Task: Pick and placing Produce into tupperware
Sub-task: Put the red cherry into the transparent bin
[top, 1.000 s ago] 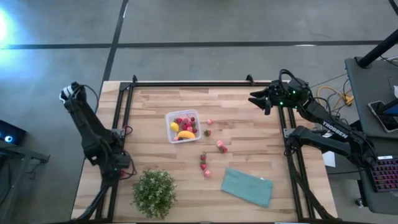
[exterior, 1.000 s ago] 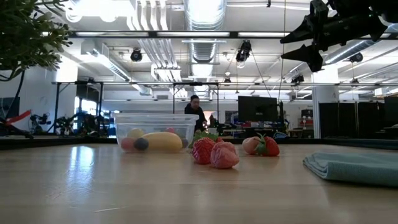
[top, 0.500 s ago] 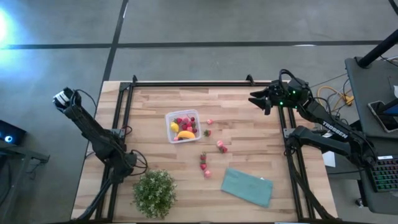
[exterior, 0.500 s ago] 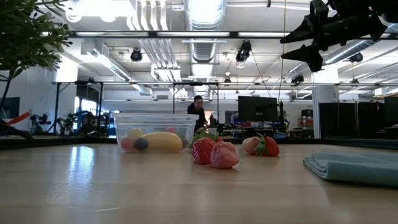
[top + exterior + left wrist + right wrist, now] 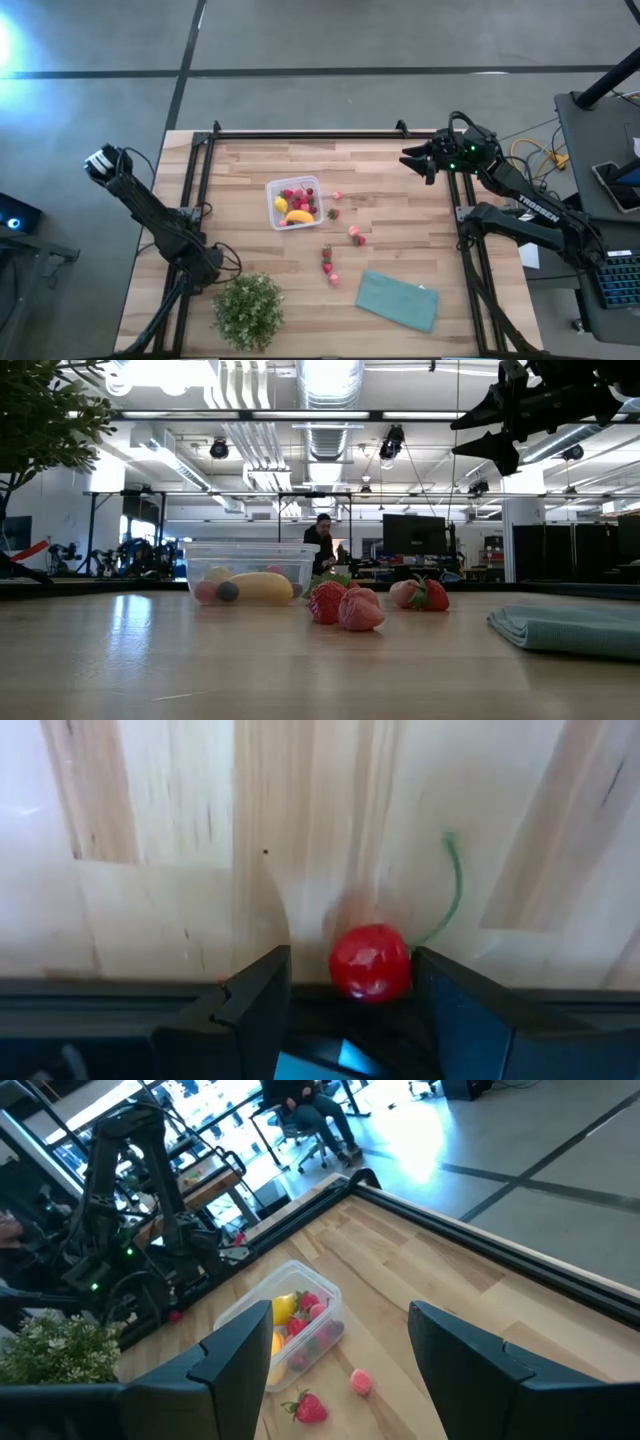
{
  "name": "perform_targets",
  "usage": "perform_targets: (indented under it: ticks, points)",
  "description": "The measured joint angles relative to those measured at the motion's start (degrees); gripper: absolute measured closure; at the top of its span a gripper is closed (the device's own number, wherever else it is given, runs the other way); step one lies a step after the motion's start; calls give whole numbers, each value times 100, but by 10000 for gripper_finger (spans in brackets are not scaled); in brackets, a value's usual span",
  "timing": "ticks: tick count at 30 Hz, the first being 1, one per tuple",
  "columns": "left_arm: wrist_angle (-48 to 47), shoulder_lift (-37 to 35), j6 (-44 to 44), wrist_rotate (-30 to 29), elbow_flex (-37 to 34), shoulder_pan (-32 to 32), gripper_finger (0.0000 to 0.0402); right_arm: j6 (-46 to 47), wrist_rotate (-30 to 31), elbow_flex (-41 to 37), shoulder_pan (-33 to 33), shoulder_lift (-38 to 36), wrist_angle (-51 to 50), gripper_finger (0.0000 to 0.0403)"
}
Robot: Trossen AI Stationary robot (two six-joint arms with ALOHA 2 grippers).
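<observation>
The clear tupperware [image 5: 294, 203] stands mid-table and holds a yellow banana [image 5: 299, 215], a round yellow fruit and several red strawberries; it also shows in the low view [image 5: 250, 572]. Several loose strawberries [image 5: 355, 236] lie on the wood to its right and near side. My left gripper [image 5: 207, 272] is open and points down at the table's left edge. Its fingers stand on either side of a small red cherry [image 5: 370, 963] with a green stem, which lies on the wood. My right gripper [image 5: 415, 160] is open and empty, high over the far right.
A green potted plant [image 5: 247, 310] stands at the near left, close to my left gripper. A teal folded cloth [image 5: 398, 300] lies at the near right. A black rail [image 5: 300, 135] frames the table. People show in the room beyond.
My left arm has folded lower along the table's left edge, and its gripper has gone a little toward the plant. My right arm has kept still.
</observation>
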Motion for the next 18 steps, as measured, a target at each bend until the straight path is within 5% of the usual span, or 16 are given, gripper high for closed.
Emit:
perform_targets:
  ticks: [11,18]
  points:
    - [224,190,359,-158,-15,0,212,2,1,0,0,0,1,177]
    - [195,171,375,-152,-20,0,258,2,0,0,-1,0,0,177]
